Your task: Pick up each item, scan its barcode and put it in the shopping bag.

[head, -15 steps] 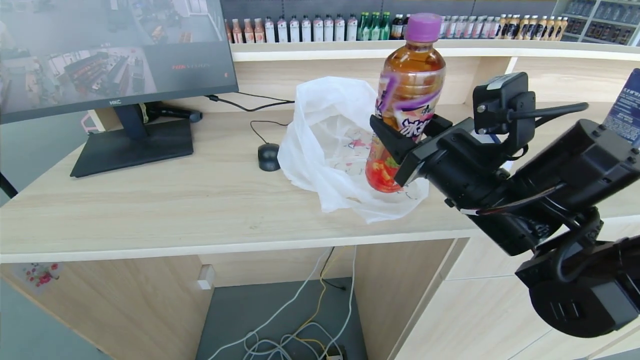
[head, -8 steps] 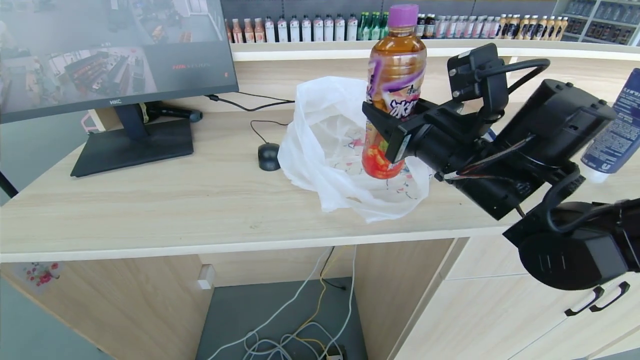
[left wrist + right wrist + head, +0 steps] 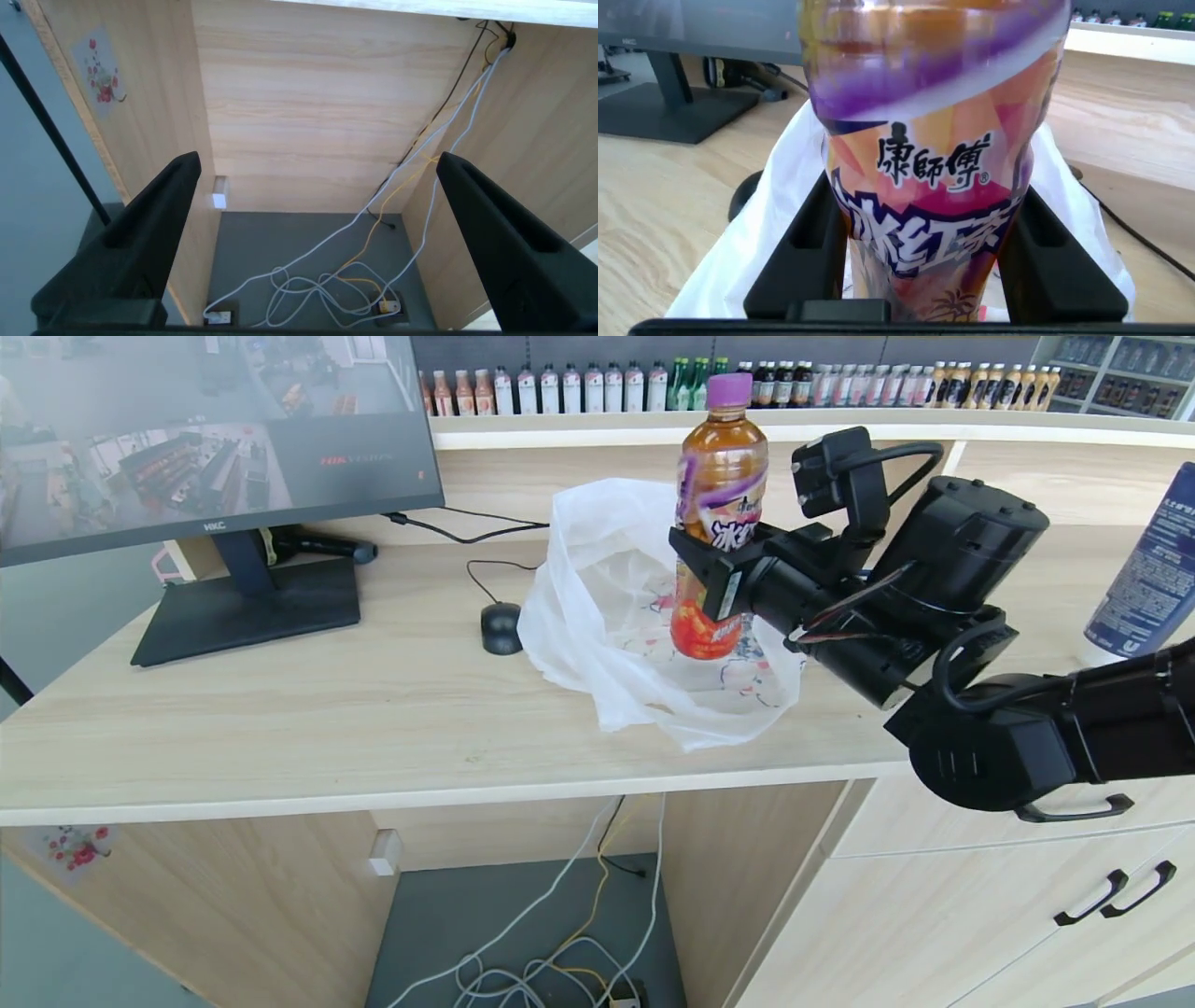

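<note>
My right gripper [image 3: 714, 581] is shut on an upright tea bottle [image 3: 715, 513] with a purple cap and a purple and orange label. It holds the bottle above the white plastic shopping bag [image 3: 616, 607], which lies crumpled and open on the wooden counter [image 3: 308, 700]. In the right wrist view the tea bottle [image 3: 934, 159] stands between the two black fingers [image 3: 803, 252], with the shopping bag [image 3: 747, 271] below it. My left gripper [image 3: 318, 243] is open, down under the counter, with cables on the floor beneath it.
A monitor [image 3: 205, 439] on a black stand sits at the counter's back left, with a black mouse [image 3: 501, 627] beside the bag. A blue and white bottle [image 3: 1144, 579] stands at the far right. Shelves of drinks [image 3: 747, 383] run along the back.
My right arm has carried the tea bottle to the left and farther away, over the bag. The blue and white bottle at the right has come into fuller view.
</note>
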